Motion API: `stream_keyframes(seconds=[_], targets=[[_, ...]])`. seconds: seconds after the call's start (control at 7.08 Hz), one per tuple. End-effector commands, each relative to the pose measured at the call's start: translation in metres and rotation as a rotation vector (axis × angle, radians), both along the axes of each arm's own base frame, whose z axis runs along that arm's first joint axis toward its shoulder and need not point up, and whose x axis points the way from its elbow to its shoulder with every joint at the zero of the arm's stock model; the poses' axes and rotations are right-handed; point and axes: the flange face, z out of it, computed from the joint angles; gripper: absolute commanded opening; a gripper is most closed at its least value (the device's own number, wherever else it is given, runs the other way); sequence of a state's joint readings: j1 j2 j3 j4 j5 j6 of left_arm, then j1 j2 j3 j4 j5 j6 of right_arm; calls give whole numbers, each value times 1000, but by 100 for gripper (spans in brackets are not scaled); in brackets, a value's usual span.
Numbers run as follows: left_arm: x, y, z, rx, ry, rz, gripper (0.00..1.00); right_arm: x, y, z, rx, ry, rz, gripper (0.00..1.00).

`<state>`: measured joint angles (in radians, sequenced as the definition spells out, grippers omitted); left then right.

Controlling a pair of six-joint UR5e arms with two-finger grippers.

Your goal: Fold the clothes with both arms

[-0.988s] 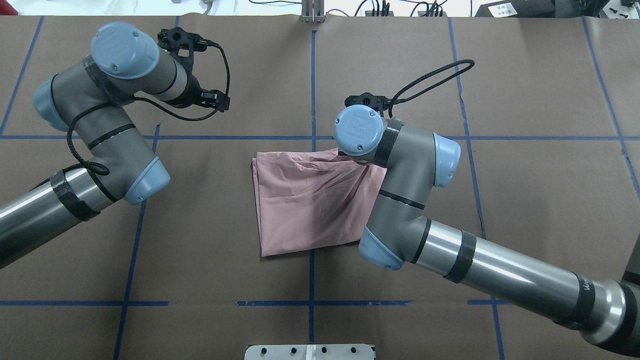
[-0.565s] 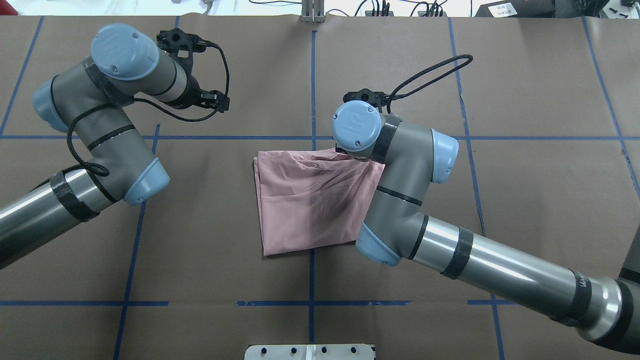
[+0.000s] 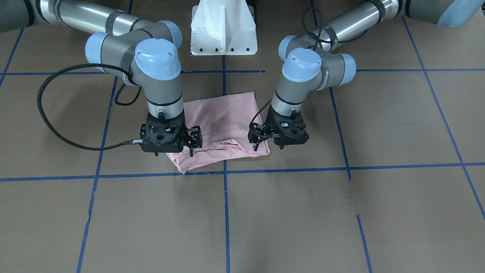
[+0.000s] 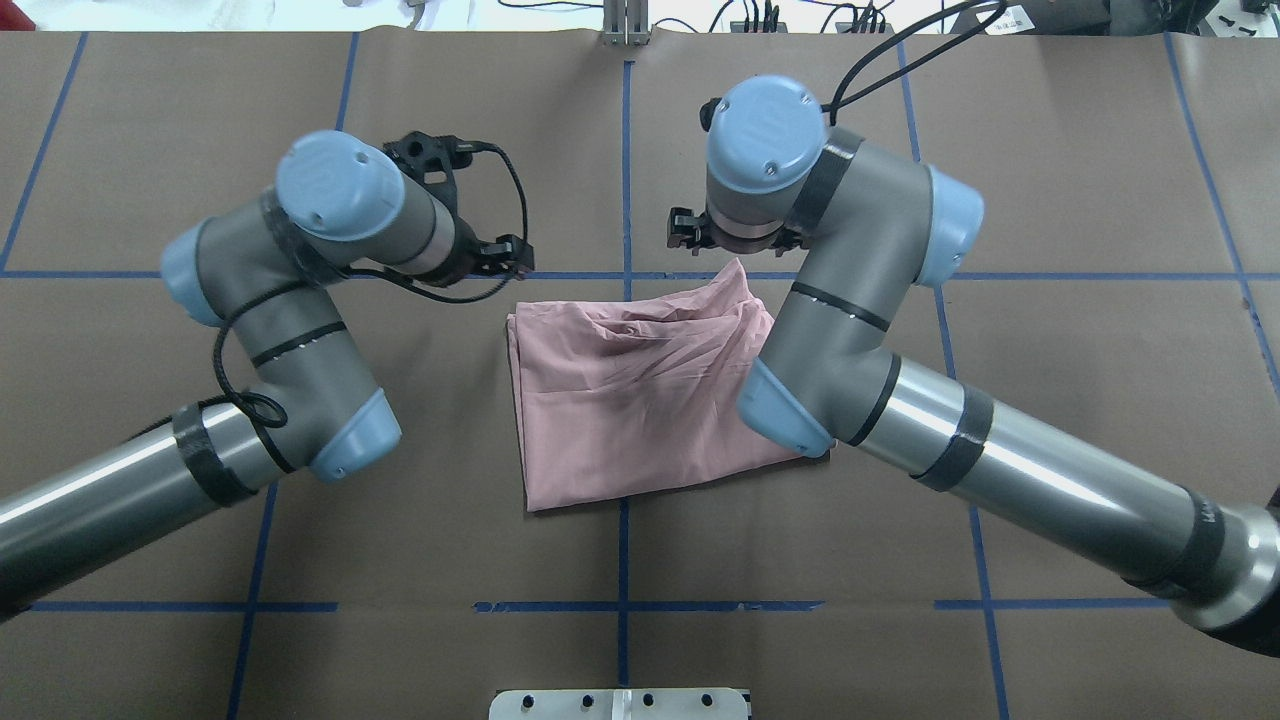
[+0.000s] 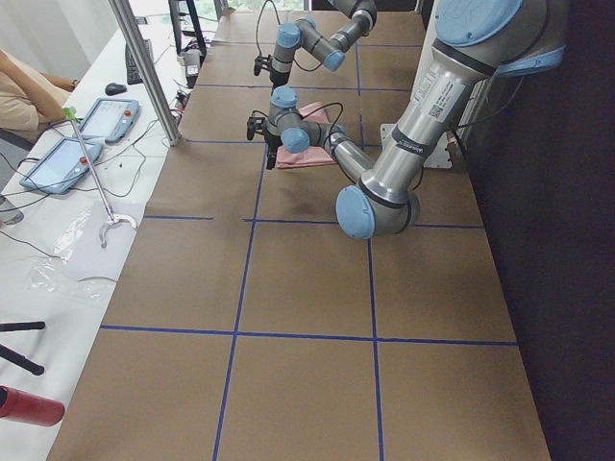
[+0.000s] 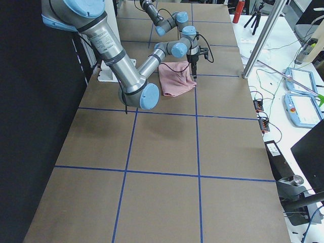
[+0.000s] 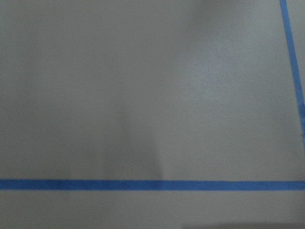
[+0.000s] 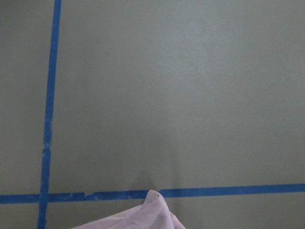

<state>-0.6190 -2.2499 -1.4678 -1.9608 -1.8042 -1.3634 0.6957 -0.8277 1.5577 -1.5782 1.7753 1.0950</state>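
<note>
The pink t-shirt [image 4: 630, 400] lies at the middle of the brown surface [image 4: 1080, 200], doubled into a rough rectangle with its print hidden. On the overhead clock face it is smooth toward 6 o'clock and rumpled along its 12 o'clock edge. Both tools stand at that far edge. The reason seems plain: the two far corners are the handles for the next fold, which I judge would carry that edge back toward the robot at 6 o'clock.

The right end effector [image 3: 173, 153] hangs over the 1 o'clock corner, where the cloth runs out to a point that reaches a blue tape line [image 8: 228, 191]. Its fingers look spread wide with nothing between them. The left end effector [image 3: 269, 147] hangs at the 11 o'clock corner, likewise parted and empty. Its wrist camera sees only bare surface and tape, so most of it is off the cloth.

The pose is mirrored. The left arm [image 4: 270, 330] comes in from 8 o'clock and the right arm [image 4: 850, 290] from 4 o'clock. Each wrist is bent so the last link points down at a slight tilt, with the fingers a little off vertical above the cloth.

The 1 o'clock corner is bunched in layers, so a pinch there may catch only the top one.
</note>
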Motion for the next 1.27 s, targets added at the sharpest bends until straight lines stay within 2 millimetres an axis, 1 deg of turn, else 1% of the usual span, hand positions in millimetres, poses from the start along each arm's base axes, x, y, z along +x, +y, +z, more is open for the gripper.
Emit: stream_keyframes(seconds=[0.0, 0.14, 0.42, 0.56, 0.71, 0.85, 0.99, 1.13], targets=[[36, -3, -28, -103, -4, -76, 64, 8, -2, 7, 0, 5, -3, 100], [41, 2, -29, -107, -4, -72, 63, 9, -3, 9, -2, 6, 0, 100], [54, 9, -23, -124, -17, -62, 63, 9, -1, 14, -3, 12, -1, 100], [58, 13, -23, -124, -17, -54, 63, 9, -2, 17, -5, 17, 2, 100], [58, 14, -24, -123, -16, -54, 56, 10, -1, 21, -6, 22, 2, 100], [58, 14, -26, -121, -14, -54, 32, 10, -1, 20, -5, 21, 2, 100], [57, 15, -23, -115, -16, -47, 0, 9, -1, 19, -4, 19, 1, 100], [55, 15, -20, -113, -19, -48, 0, 9, -1, 19, -4, 20, 3, 100]])
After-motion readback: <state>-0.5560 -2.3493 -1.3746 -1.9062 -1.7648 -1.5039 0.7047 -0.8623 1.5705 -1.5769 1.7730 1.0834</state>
